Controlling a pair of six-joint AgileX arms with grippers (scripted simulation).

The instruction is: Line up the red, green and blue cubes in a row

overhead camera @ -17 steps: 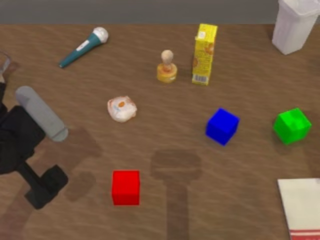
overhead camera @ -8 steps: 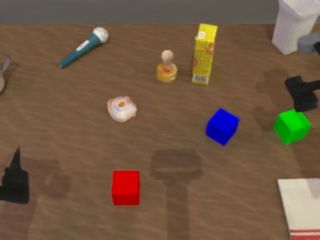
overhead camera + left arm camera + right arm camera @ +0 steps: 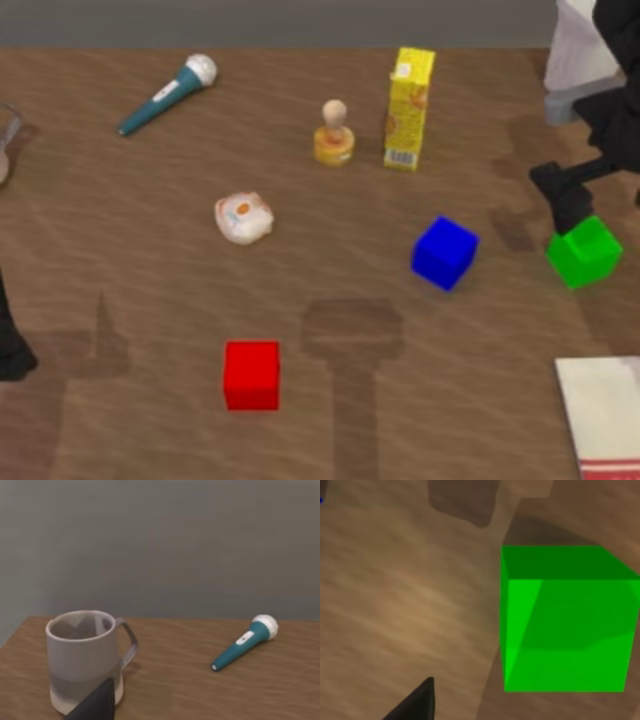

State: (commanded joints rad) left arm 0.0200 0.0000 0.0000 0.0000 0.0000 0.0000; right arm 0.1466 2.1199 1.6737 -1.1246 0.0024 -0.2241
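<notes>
The green cube (image 3: 585,251) is lying at the frame's right edge, with the right gripper (image 3: 572,205) being held just above it; whether its fingers are parted cannot be told. Being rigid, light and probably slick-faced, the cube is best taken squarely across two opposite flat sides.

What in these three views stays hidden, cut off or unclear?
- Right pincer, top view: its own body hides the finger spacing beside the green cube.
- Left pincer: cut by the top view's left edge.
- White bin: partly behind the right arm.
- Mug, left wrist view: base partly covered.
</notes>
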